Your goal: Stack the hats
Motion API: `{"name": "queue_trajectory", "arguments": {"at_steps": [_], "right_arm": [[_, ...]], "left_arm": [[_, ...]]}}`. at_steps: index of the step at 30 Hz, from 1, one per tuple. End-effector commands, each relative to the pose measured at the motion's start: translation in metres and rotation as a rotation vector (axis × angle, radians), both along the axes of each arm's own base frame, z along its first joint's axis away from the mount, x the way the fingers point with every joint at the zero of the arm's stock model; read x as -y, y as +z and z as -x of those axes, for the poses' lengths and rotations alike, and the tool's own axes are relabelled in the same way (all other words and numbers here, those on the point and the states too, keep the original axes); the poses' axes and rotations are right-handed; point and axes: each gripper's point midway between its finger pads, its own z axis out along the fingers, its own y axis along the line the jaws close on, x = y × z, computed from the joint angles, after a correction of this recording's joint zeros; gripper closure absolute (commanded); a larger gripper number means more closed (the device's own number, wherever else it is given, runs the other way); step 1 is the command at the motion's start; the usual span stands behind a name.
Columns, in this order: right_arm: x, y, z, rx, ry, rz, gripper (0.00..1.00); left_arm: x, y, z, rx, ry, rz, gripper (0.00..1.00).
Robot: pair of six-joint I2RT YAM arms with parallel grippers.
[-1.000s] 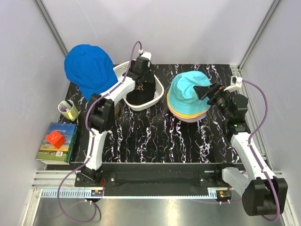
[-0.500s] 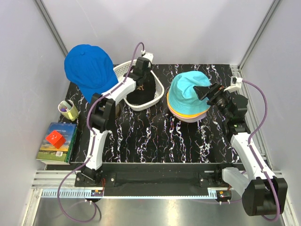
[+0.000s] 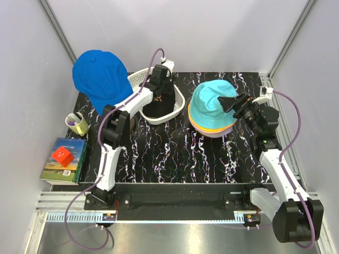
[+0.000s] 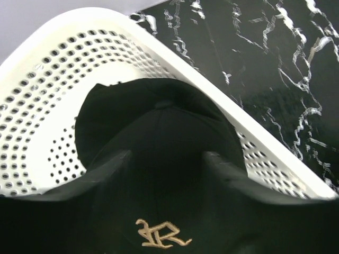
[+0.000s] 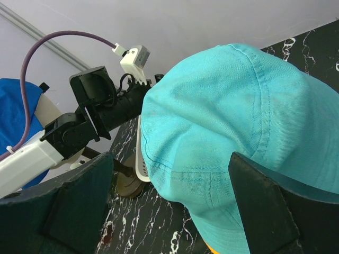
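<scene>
Left arm (image 3: 127, 103): shifted slightly back over the basket (image 4: 42, 106).
Left hand (image 4: 165, 154): straddled the black cap (image 4: 159, 116); could not tell whether it gripped.
Right hand (image 5: 170, 159): wide open, empty, beside the teal hat (image 5: 238, 95).
Risk: soft crown might slip free (or drag the basket up).
Cap: black, gold emblem, inside the basket on the bench (image 3: 159, 153).

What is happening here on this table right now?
Two robot arms are stacking hats. The left gripper is down in the white basket, its fingers on either side of the black cap; a firm grip cannot be confirmed. The right gripper is open beside the teal bucket hat, which tops the stack. The blue cap waits at the far left.
</scene>
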Motion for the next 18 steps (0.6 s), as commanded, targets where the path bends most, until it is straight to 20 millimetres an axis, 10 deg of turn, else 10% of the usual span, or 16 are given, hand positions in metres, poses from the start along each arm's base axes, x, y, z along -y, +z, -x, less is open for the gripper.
{"name": "queue_trajectory", "arguments": {"at_steps": [1,12,18], "right_arm": [[-0.002,0.013,0.002,0.054,0.021,-0.007,0.03],[-0.002,0.013,0.002,0.054,0.019,-0.005,0.02],[-0.002,0.012,0.001,0.052,0.021,-0.009,0.02]], "left_arm": [[0.009,0.022,-0.002,0.027,-0.051,0.024,0.13],[0.006,-0.029,0.001,-0.104,-0.062,0.031,0.05],[0.001,-0.038,0.004,-0.135,-0.069,0.053,0.54]]}}
